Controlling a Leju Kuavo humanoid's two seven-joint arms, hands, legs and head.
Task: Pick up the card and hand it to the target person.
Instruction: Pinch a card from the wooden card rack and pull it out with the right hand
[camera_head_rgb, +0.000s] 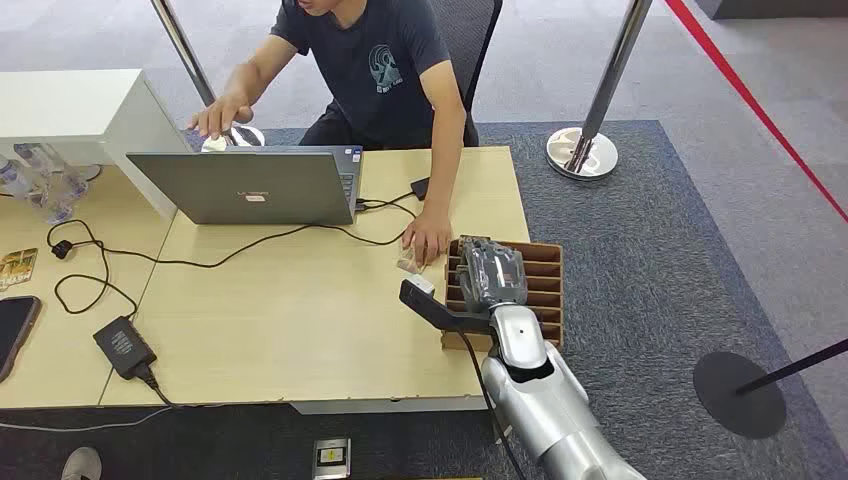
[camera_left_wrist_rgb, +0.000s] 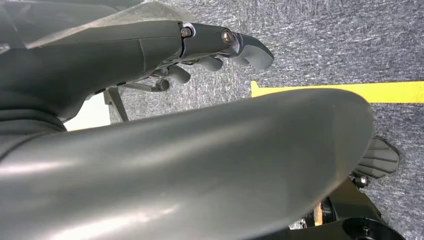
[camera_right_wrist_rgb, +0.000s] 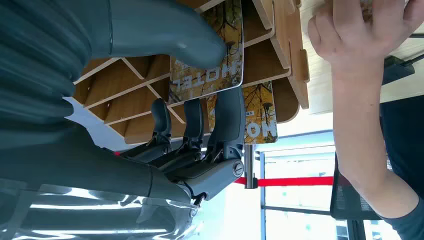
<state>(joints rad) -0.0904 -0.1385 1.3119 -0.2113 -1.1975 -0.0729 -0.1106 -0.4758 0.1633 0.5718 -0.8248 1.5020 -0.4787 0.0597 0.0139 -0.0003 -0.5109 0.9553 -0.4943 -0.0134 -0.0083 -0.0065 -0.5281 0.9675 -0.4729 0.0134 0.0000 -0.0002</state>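
Note:
My right hand hangs over a brown wooden card rack at the table's right edge. In the right wrist view a card with an autumn-tree print and the word HOTEL stands in the rack. My right hand pinches that card, the thumb on its face and the dark fingers behind it. A second matching card stands one slot further on. The person sits across the table, one hand flat on the tabletop just beside the rack. My left hand hangs over the carpet, holding nothing.
An open grey laptop stands mid-table with cables trailing to a black power adapter. A phone and plastic bottles lie at the left. A stanchion base stands on the carpet beyond the table's right corner.

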